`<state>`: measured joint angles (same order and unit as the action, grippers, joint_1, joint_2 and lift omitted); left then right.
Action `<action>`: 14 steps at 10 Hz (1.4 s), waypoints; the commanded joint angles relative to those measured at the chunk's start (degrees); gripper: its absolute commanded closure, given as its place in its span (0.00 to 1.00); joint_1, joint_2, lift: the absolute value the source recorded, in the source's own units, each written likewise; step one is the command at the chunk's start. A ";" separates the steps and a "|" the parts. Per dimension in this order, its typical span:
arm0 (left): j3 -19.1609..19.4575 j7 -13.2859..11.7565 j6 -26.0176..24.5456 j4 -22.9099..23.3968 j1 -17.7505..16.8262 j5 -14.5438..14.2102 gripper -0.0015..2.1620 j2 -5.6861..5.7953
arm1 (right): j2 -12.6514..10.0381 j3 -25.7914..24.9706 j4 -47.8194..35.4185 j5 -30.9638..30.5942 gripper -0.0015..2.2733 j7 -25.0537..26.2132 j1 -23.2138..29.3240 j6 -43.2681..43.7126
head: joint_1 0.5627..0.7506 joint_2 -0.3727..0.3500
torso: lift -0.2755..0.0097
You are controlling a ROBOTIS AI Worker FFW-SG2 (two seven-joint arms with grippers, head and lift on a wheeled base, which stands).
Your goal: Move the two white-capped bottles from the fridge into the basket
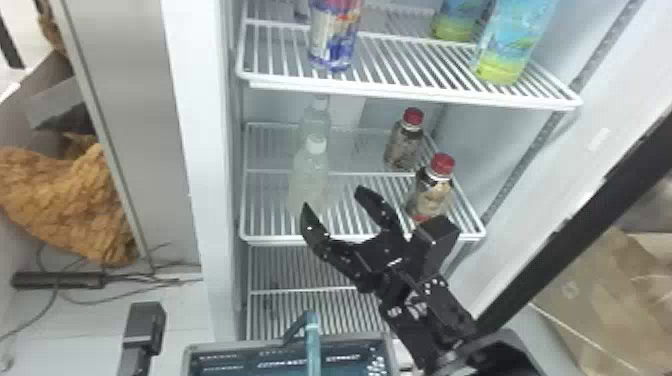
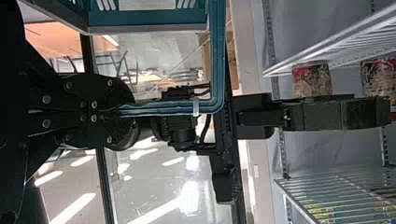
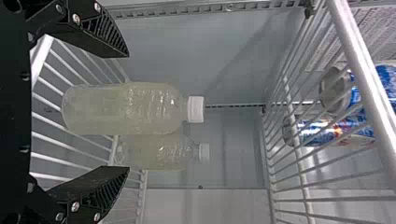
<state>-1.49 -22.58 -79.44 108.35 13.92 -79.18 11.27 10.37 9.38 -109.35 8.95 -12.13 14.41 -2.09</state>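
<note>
Two pale white-capped bottles stand one behind the other on the middle fridge shelf, the front bottle [image 1: 308, 170] before the rear bottle [image 1: 316, 117]. My right gripper [image 1: 333, 196] is open at the shelf's front edge, just short of them. In the right wrist view, the front bottle [image 3: 154, 109] lies between the open fingers of the gripper [image 3: 128, 111], untouched, with the rear bottle [image 3: 163, 154] beyond. At bottom left is part of my left gripper's arm [image 1: 142, 327]; in the left wrist view that gripper [image 2: 126, 111] is shut on the handle [image 2: 163, 108] of the basket [image 2: 149, 29].
Red-capped dark bottles [image 1: 434, 192] stand on the right of the same shelf. The upper shelf [image 1: 400, 92] carries a blue can-like container [image 1: 334, 37] and tall blue-green bottles [image 1: 515, 40]. The basket's rim [image 1: 350, 337] is below the shelves, and the fridge's left wall [image 1: 200, 150] stands close by.
</note>
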 commanded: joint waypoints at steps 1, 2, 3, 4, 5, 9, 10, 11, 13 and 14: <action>0.00 0.00 -0.01 0.00 0.00 0.00 0.53 -0.02 | 0.00 0.79 1.99 -0.15 0.07 0.00 -2.04 -0.02 | 0.70 0.21 | 0.05; -0.11 0.00 -0.01 0.00 -0.14 0.00 0.53 -0.02 | 0.00 1.02 3.53 -0.15 0.07 0.00 -3.45 -0.02 | 0.70 0.22 | 0.05; -0.11 0.00 -0.01 0.00 -0.14 0.00 0.53 -0.02 | -0.09 1.36 4.66 -0.27 0.07 0.00 -4.71 -0.02 | 0.70 0.23 | 0.05; -0.11 0.00 0.13 0.00 -0.14 -0.11 0.53 -0.02 | -0.18 1.59 6.07 -0.27 0.07 0.00 -5.98 -0.02 | 0.70 0.23 | 0.05; -0.11 0.00 0.13 0.00 -0.14 -0.11 0.53 -0.02 | -0.26 1.59 7.19 -0.27 0.07 0.00 -7.11 -0.02 | 0.70 0.24 | 0.05; -0.22 0.00 0.42 0.00 -0.14 -0.23 0.53 -0.02 | -0.53 2.62 12.68 0.08 0.07 -1.67 -12.31 0.12 | 0.70 0.26 | 0.05; -0.22 0.00 0.42 0.00 -0.14 -0.23 0.53 -0.02 | -0.53 2.96 12.96 0.19 0.07 -1.76 -13.01 -0.02 | 0.70 0.26 | 0.05; -0.22 0.00 0.42 0.00 -0.28 -0.34 0.53 -0.02 | -0.62 3.19 13.66 0.42 0.06 -1.84 -13.71 0.12 | 0.70 0.27 | 0.05; -0.22 0.00 0.42 0.00 -0.28 -0.34 0.53 -0.02 | -0.70 4.10 14.50 1.10 0.06 -2.02 -14.56 -0.02 | 0.70 0.28 | 0.05; -0.22 0.00 0.42 0.00 -0.28 -0.34 0.53 -0.02 | -0.79 4.22 14.64 1.10 0.07 -1.93 -14.70 -0.02 | 0.70 0.29 | 0.05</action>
<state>-1.72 -22.58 -79.03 108.35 13.63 -79.52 11.25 9.64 13.53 -94.78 10.04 -14.08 -0.21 -2.09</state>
